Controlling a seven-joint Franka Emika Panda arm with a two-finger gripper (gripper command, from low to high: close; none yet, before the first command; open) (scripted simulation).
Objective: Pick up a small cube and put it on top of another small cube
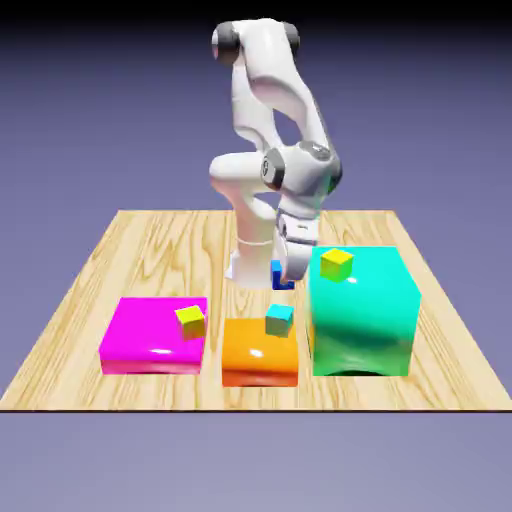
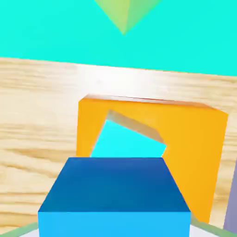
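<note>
Exterior view: the tool (image 1: 284, 284) hangs over the bench (image 1: 60, 372), behind the orange block (image 1: 260, 367) bearing the cyan cube (image 1: 279, 319). Hand view: the small blue cube (image 2: 115, 185) sits in the tool, its fingers closed on it. Picking looks done; placing it atop another small cube remains.

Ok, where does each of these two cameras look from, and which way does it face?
Exterior view: stands across the table, above it, facing the arm and its base; most of the arm shows.
Hand view: rides on the hand, looking along the gripper past the held blue cube; no arm links show.
Shared: the blue cube, cyan small cube, orange block, green block, a yellow small cube.
</note>
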